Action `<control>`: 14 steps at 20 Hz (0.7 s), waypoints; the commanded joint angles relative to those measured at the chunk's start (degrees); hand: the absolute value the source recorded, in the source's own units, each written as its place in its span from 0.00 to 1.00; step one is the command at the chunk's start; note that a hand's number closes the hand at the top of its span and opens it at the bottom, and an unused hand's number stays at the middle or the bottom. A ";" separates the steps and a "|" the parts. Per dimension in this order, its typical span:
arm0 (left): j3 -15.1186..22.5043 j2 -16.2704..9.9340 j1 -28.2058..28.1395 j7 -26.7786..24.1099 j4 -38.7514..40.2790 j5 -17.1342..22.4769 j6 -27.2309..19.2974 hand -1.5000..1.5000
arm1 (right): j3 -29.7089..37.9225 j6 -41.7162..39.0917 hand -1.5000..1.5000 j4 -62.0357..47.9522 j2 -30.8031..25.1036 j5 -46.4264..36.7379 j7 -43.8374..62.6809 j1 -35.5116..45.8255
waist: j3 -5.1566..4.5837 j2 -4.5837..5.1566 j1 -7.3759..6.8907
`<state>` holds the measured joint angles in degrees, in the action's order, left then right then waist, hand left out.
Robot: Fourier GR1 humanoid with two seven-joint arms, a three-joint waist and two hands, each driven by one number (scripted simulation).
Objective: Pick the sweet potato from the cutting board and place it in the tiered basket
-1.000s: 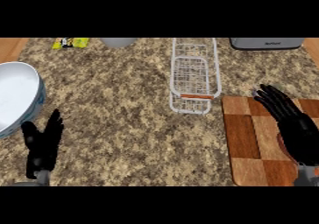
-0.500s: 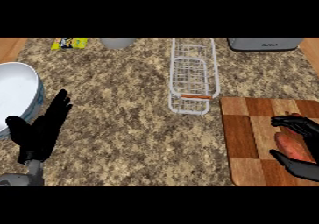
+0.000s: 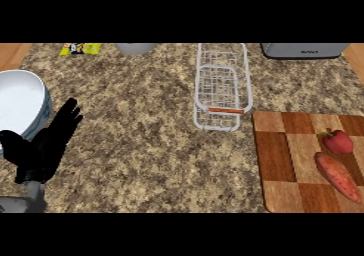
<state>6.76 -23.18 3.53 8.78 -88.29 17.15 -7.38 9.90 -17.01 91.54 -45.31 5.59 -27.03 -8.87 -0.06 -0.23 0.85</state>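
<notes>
My left hand (image 3: pixel 45 147) shows at the lower left, fingers (image 3: pixel 67 117) straight and spread, holding nothing; it rests over the table (image 3: pixel 141 140) just beside the white bowl (image 3: pixel 19 107). My right hand is not in view, so I cannot report on it.

The sweet potato (image 3: pixel 338 176) lies on the cutting board (image 3: pixel 284 165) near the board's right edge, long axis slanting down to the right. A red pepper (image 3: pixel 337 141) sits on the board just above it; the two look close to touching, but I cannot tell. The wire basket (image 3: pixel 222 87) stands on the table just beyond the board's upper left corner, and I can make out nothing in it.

Judgement: the pick is not yet made and the task stands at its first step. The next move calls for the right hand to come over the board, set its fingers across the sweet potato's narrow width, and keep off the pepper. The carry to the basket is then short, up and to the left.
</notes>
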 commanded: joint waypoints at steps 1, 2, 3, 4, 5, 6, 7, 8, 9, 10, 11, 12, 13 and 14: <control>0.09 -0.07 -0.55 0.29 -1.02 0.41 0.84 0.50 | 2.29 -0.77 0.00 2.58 -10.58 -9.79 -0.69 -2.07 | -0.05 -0.10 0.12; -1.19 -1.15 -1.17 -0.83 -0.21 0.87 1.86 0.50 | 3.43 -2.73 0.00 3.40 -13.91 -10.39 -0.13 -3.13 | -0.12 -0.14 0.39; -0.84 -0.51 -0.80 1.00 -1.83 0.62 0.24 0.50 | 1.64 -3.56 0.00 5.72 -15.12 -13.12 0.15 -5.33 | -0.08 -0.28 0.59; -0.47 -0.66 -0.27 0.08 -0.57 -0.05 0.82 0.50 | 0.60 -5.90 0.00 5.52 -18.74 -15.71 -0.08 -5.33 | -0.12 -0.02 0.46; -0.22 -0.62 -0.94 0.78 -2.15 -0.27 0.20 0.50 | -0.11 -7.51 0.00 8.31 -20.68 -16.41 2.99 -6.28 | -0.18 -0.25 0.30; -0.57 -0.48 -0.92 0.27 -1.04 0.23 0.99 0.50 | -1.39 -8.09 0.00 8.51 -20.80 -17.93 2.71 -6.42 | -0.10 0.05 -0.17; 0.08 0.26 -2.40 -0.62 -2.17 -0.68 0.14 0.50 | -1.46 -9.37 0.00 10.76 -21.86 -18.29 4.54 -7.53 | -0.11 -0.11 -0.11; -0.76 0.02 -1.08 0.03 -1.40 0.04 0.73 0.50 | -2.06 -9.54 0.00 12.82 -21.35 -18.89 7.19 -7.51 | -0.08 0.01 -0.08; -0.98 0.07 -1.42 -0.82 -0.19 0.31 1.66 0.50 | -2.86 -9.93 0.00 15.28 -21.29 -20.32 7.33 -9.19 | -0.07 -0.01 0.26; -1.54 -0.68 -0.69 1.07 -1.22 0.08 1.24 0.50 | -2.19 -10.52 0.00 18.74 -20.11 -19.89 9.46 -11.17 | -0.04 -0.11 0.52; -1.27 -0.97 -2.58 2.73 -5.73 0.06 0.97 0.50 | -2.49 -11.01 0.00 19.32 -18.52 -19.98 12.55 -9.72 | 0.01 -0.04 -0.43; -1.44 0.08 -2.42 1.94 -4.36 -0.31 1.15 0.50 | -2.88 -8.69 0.00 19.57 -15.23 -23.76 11.08 -12.38 | 0.04 0.01 -0.16; -2.06 -0.66 -2.77 3.67 -6.27 -0.27 1.57 0.50 | -1.35 -11.36 0.00 19.11 -15.28 -22.75 12.30 -10.89 | 0.04 0.06 -0.45; -0.46 1.78 -3.10 -0.37 -2.29 -2.27 1.75 0.50 | 0.11 -11.47 0.00 22.29 -13.49 -21.97 15.78 -11.74 | 0.02 0.08 -0.15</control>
<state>5.69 -23.11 1.40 9.95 -91.48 16.62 -6.16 8.55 -26.75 108.66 -61.74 -14.63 -16.73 -18.75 -0.07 -0.24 0.75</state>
